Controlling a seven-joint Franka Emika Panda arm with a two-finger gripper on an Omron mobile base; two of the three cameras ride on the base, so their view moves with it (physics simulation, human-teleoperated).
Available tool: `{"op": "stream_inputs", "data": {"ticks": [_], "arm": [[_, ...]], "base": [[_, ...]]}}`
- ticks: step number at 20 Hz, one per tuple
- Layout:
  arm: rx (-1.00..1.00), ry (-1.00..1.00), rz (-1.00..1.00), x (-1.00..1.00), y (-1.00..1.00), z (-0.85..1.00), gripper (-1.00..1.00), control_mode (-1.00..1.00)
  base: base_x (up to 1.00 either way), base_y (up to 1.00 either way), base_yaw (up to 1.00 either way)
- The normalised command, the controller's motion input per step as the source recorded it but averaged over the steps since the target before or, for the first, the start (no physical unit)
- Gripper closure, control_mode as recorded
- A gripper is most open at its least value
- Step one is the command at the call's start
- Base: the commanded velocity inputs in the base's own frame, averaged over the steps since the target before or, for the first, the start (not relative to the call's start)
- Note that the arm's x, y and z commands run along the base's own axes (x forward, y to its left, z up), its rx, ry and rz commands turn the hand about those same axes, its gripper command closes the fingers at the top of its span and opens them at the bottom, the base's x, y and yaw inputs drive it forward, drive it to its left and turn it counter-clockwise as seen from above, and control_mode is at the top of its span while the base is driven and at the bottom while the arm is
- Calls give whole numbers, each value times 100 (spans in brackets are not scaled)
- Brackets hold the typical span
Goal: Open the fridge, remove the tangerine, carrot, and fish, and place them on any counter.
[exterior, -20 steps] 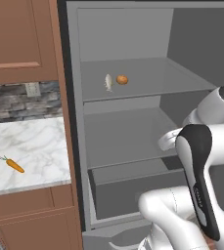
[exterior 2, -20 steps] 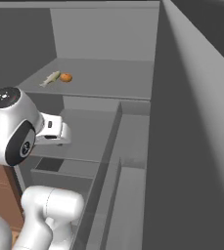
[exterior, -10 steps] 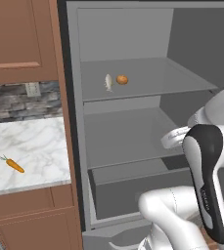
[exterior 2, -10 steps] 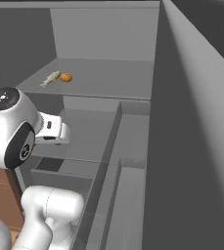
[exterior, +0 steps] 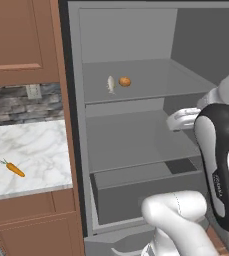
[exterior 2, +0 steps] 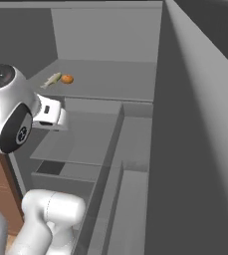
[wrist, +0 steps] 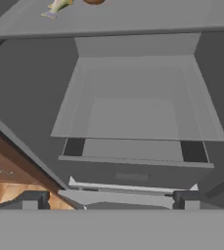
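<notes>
The fridge (exterior: 131,40) stands open. On its upper shelf the tangerine (exterior: 125,81) lies just right of the pale fish (exterior: 110,84); both appear again in the right base view, tangerine (exterior 2: 67,78) and fish (exterior 2: 51,79), and at the top edge of the hand view, fish (wrist: 56,7). The carrot (exterior: 13,169) rests on the white marble counter (exterior: 41,145) left of the fridge. My gripper (wrist: 108,199) is open and holds nothing. It hangs in front of the middle shelf, below and to the right of the fish and tangerine.
The open fridge door (exterior 2: 200,124) with its door bins runs along the right. A lower drawer (wrist: 133,117) sits under the middle shelf. Brown wall cabinets (exterior: 16,40) and a stone backsplash border the counter on the left.
My hand has risen a little in front of the middle shelf. The tangerine, fish and carrot have not moved.
</notes>
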Motion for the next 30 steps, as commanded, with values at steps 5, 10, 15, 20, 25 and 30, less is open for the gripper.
{"op": "stream_inputs", "data": {"ticks": [5,10,15,20,25,30], "arm": [[7,2,0,22,11,32,-100,-100],[0,0,0,25,16,14,-100,-100],[0,0,0,31,7,26,-100,-100],[0,0,0,38,2,19,-100,-100],[0,0,0,45,2,-1,-100,-100],[-1,0,0,54,15,-13,-100,-100]], "base": [[0,0,0],[0,0,0],[0,0,0],[0,0,0],[0,0,0],[0,0,0]]}}
